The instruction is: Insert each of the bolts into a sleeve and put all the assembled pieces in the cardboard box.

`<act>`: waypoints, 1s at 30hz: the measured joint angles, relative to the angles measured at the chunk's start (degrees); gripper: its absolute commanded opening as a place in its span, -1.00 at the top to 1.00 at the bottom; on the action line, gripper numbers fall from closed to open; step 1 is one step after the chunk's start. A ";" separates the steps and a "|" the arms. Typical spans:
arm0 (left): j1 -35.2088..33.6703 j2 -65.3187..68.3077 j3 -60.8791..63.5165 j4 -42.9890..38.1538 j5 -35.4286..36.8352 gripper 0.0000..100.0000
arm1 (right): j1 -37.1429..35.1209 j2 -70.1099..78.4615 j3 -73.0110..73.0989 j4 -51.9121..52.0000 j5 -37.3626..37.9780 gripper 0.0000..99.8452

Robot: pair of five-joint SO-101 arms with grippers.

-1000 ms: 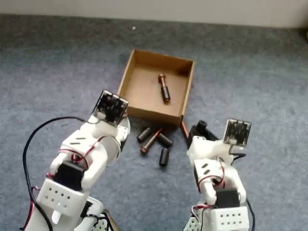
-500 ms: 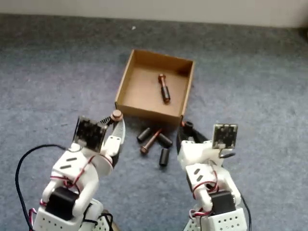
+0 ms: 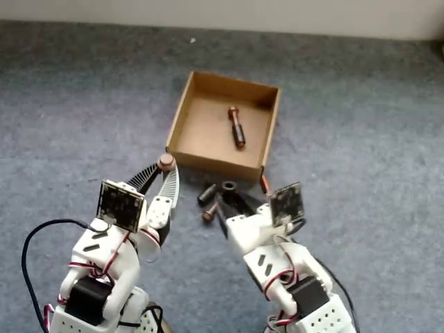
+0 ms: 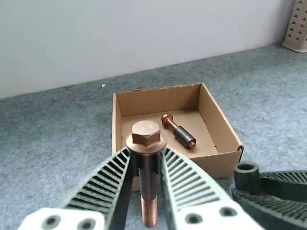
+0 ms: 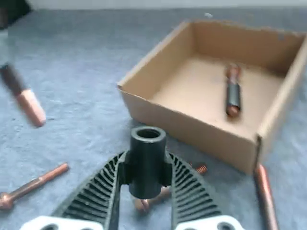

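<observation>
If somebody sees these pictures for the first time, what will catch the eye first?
The left gripper holds a copper bolt upright in its jaws, head up, close to the cardboard box. Beside it, the right gripper holds a black sleeve upright, its opening up. One assembled piece lies inside the box.
</observation>
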 measured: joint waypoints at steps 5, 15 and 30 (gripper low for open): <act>0.00 0.00 0.00 -1.85 3.96 0.99 | -4.66 0.00 0.00 -6.33 6.15 0.99; -0.09 0.00 -2.64 -2.02 5.01 0.99 | -7.03 0.00 0.00 -7.47 7.21 0.99; 8.09 -0.09 -9.05 -2.02 7.82 0.99 | -7.03 0.00 0.00 -7.47 7.21 0.99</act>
